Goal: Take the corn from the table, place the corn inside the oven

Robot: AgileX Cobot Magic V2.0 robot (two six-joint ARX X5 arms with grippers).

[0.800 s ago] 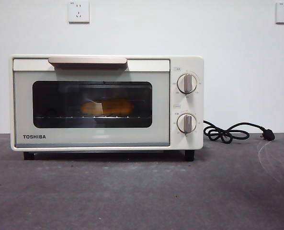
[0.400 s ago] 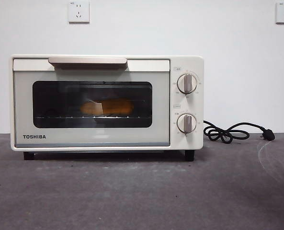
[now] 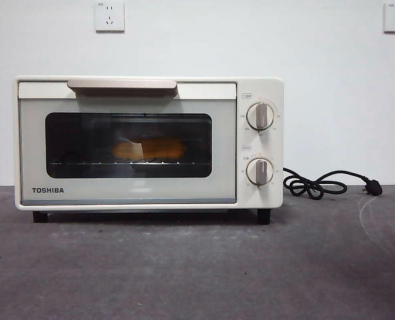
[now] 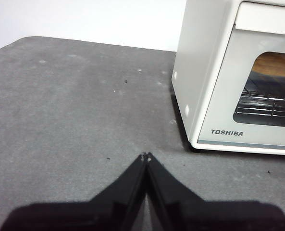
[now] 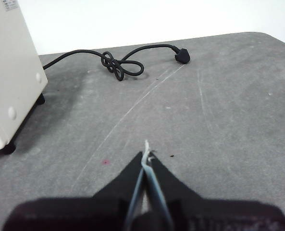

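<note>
The cream-white TOSHIBA oven [image 3: 147, 143] stands on the dark grey table [image 3: 197, 267] with its door closed. Through the dark window the yellow-orange corn [image 3: 149, 149] lies on the wire rack inside; the left wrist view shows a bit of the corn [image 4: 277, 65] behind the glass. My left gripper [image 4: 146, 156] is shut and empty over the table beside the oven's side wall [image 4: 200, 72]. Over the table on the oven's other side [image 5: 10, 82], my right gripper [image 5: 146, 153] is shut and holds nothing. Neither gripper appears in the front view.
A black power cord [image 3: 324, 183] with its plug [image 5: 181, 56] lies coiled on the table beside the oven's knob side. Two round knobs [image 3: 260, 116] sit on the oven's right panel. Two wall sockets [image 3: 109, 16] are on the white wall behind.
</note>
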